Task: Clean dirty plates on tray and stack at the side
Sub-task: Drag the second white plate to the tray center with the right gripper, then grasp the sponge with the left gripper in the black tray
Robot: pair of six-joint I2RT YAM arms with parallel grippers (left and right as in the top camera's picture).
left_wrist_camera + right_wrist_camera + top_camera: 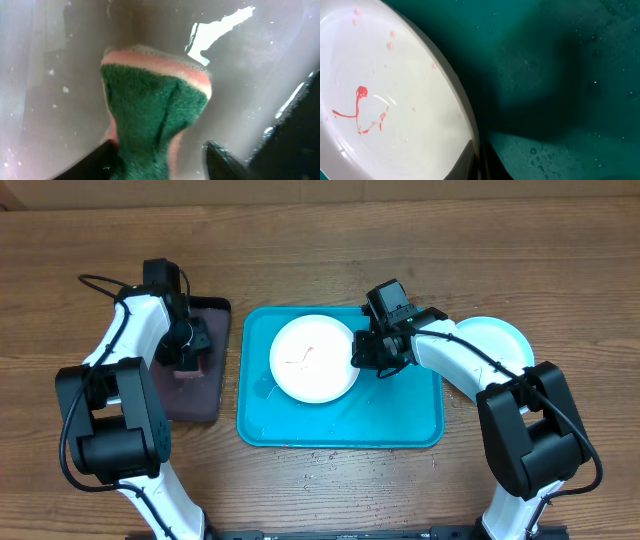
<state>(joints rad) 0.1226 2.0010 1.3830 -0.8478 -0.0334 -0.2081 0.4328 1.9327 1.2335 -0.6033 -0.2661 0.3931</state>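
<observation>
The task was in its early part, as I judged it; one plate seemed dealt with and the washing of the next had not begun. The white plate [313,360] lay on the left half of the tray [400,420], and a red smear [360,110] with a few pink specks marked its face, so it was plainly unwashed. The right fingers [362,358] were closed thin on the right rim of that plate, holding it on the tray. The light blue plate [495,338] lay off the tray on the bench [330,240], just beside the tray's right edge and partly hidden by the right arm; what showed of it looked free of red, so I took it as the start of the stack. No yellow-green plate could be made out in any view.

The left fingers [235,162] hung over the dark tray [205,395] at the left, about half closed around the sponge [150,110]; one finger touched the sponge's green face while a gap showed at the other, so whether the grip was firm could not be told.

What was left, by my reckoning: take up the sponge, carry it to the white plate, scrub off the red, then stack that plate on the blue one.
</observation>
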